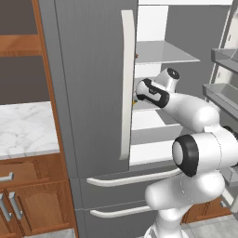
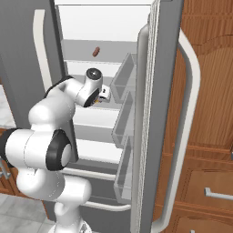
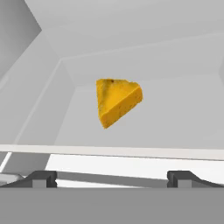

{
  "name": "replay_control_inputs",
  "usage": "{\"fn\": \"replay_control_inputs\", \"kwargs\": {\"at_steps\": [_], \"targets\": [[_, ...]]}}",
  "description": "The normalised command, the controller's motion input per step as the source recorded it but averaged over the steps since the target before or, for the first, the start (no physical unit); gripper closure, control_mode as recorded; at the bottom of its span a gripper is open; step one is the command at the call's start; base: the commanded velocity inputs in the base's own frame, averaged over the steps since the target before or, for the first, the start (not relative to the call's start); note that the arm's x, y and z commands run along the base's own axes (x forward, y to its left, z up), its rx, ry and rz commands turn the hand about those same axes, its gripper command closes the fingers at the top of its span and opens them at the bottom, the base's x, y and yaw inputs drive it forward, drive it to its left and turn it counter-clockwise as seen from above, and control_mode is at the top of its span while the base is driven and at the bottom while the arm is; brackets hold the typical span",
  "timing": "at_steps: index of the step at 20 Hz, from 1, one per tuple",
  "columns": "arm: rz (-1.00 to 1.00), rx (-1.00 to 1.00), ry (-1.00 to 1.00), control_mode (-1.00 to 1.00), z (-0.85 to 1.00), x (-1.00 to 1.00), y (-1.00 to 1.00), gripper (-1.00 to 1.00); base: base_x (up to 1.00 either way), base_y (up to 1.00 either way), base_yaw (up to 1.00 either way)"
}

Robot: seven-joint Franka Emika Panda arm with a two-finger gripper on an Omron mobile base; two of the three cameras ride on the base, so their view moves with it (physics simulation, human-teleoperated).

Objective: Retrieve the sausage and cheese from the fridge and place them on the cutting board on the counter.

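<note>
Cheese [image 3: 117, 106] lies mid-shelf, clear of fridge [image 1: 93, 93] walls; hand [image 3: 112, 178] spread wide, empty.

Matt, slightly grainy yellow cheese [image 3: 117, 101] (rind perhaps rougher) on smooth, pale fridge [image 3: 175, 118] shelf.

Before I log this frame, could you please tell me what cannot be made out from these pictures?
- Cutting board: outside the frame edges in all views.
- Cheese in the base views: hidden behind the arm's wrist, apart from a yellow sliver.
- Sausage: too small in the right base view to judge its lie on the shelf.
- Gripper: its fingertips show in the hand view, wide apart; the wrist hides them in the base views.
</note>
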Motion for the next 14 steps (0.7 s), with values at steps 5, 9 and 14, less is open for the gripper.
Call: {"fn": "replay_control_inputs", "kwargs": {"at_steps": [5, 9, 14], "targets": [[0.00, 0.00, 0.00, -1.00, -0.21, 0.21, 0.12, -1.00, 0.00, 0.00, 0.00], [0.02, 0.00, 0.00, -1.00, -0.14, 0.26, 0.01, -1.00, 0.00, 0.00, 0.00], [0.05, 0.00, 0.00, -1.00, -0.05, 0.22, 0.00, -1.00, 0.00, 0.00, 0.00]]}}
